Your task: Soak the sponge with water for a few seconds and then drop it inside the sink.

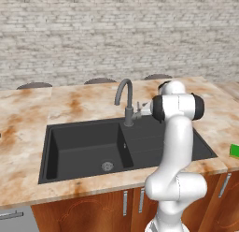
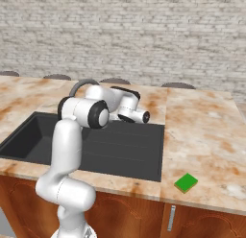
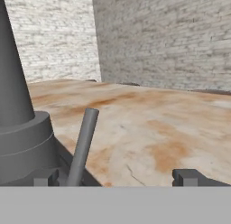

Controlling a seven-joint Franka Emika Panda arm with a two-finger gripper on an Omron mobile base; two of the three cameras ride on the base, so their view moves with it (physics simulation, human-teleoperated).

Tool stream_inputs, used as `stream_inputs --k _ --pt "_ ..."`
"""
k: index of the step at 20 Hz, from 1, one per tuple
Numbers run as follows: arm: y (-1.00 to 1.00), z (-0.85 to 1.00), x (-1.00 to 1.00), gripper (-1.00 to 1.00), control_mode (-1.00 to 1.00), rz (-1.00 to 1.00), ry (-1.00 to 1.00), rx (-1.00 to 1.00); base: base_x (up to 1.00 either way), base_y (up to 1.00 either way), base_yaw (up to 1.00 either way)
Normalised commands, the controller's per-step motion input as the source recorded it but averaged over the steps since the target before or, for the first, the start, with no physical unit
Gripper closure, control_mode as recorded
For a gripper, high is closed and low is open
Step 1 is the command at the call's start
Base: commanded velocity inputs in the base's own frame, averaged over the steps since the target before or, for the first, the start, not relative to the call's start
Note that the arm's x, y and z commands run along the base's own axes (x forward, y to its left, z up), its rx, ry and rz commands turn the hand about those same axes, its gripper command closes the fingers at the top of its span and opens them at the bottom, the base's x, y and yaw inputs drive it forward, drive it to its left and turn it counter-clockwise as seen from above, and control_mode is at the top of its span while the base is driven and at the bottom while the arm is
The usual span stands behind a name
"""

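Observation:
The sponge [image 1: 235, 150] [image 2: 186, 183], a small bright green block, lies flat on the counter near its front edge, right of the sink [image 1: 79, 154] [image 2: 120, 150]. The sink is matte black with a round drain [image 1: 107, 166]. The grey curved faucet [image 1: 125, 97] [image 3: 18, 128] stands behind the basin. My gripper [image 3: 116, 178] [image 1: 141, 109] is open at the faucet's base. The thin lever handle [image 3: 83, 144] rises between the fingers, close to the left fingertip [image 3: 45, 178], which may touch it. The water is out of view; nothing runs from the spout.
The marble counter [image 1: 28, 128] [image 2: 206, 136] runs around the sink, with a brick wall [image 1: 93, 34] behind it. Dark stool tops [image 1: 100, 80] show past the far edge. My own arm [image 2: 72, 136] stands over the sink's drainboard side.

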Motion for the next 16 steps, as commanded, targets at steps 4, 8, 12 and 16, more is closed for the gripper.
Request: stream_inputs --k 4,8,12,16 --pt "0.17 0.00 0.00 -1.00 -1.00 0.00 0.00 0.00 0.00 0.00 0.00" --pt "0.12 0.00 0.00 -1.00 -1.00 0.00 0.00 0.00 0.00 0.00 0.00" --pt "0.02 0.00 0.09 -1.00 -1.00 0.00 0.00 0.00 0.00 0.00 0.00" --pt "0.00 -0.02 0.16 -1.00 -1.00 0.00 0.00 0.00 0.00 0.00 0.00"
